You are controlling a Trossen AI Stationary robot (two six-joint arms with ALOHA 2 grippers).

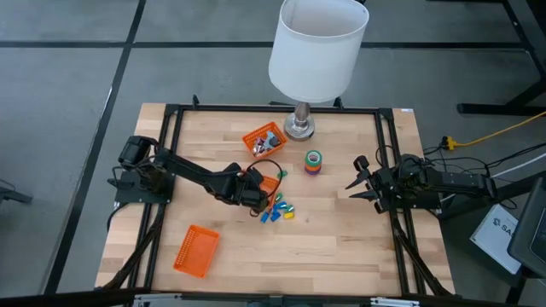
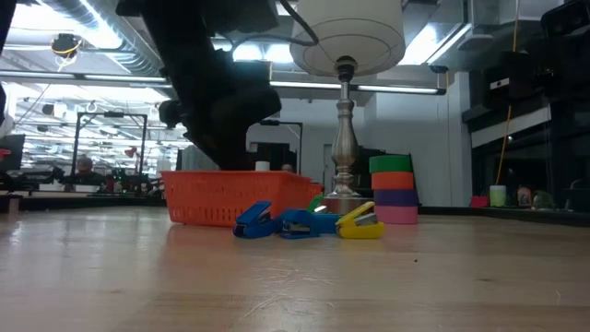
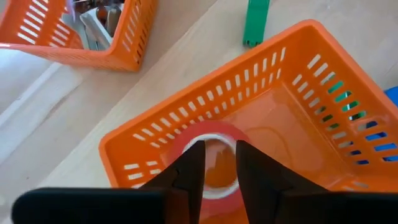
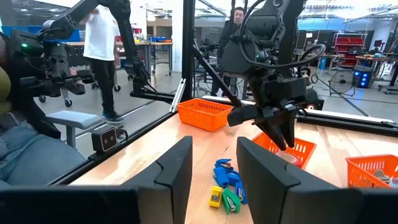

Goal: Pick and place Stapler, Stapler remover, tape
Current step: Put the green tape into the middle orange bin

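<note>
Red tape: a red roll [image 3: 208,163] sits below the left claw [image 3: 217,165] fingers, which are part open over its ring wall inside an orange basket [image 3: 292,87] at mid-bench.
Basket edges: slotted walls close round the claw on all sides; only the top is open.
Nearby clutter: small blue, yellow and green pieces [image 1: 280,210] lie just beside the basket; stacked tape rolls [image 1: 314,162] stand near the lamp [image 1: 300,128].
Open room: bare bench [image 1: 341,247] toward the near edge; a flat orange tray [image 1: 196,251] lies well apart.
Right claw: [image 1: 357,184] spread apart, waiting at the right side.
</note>
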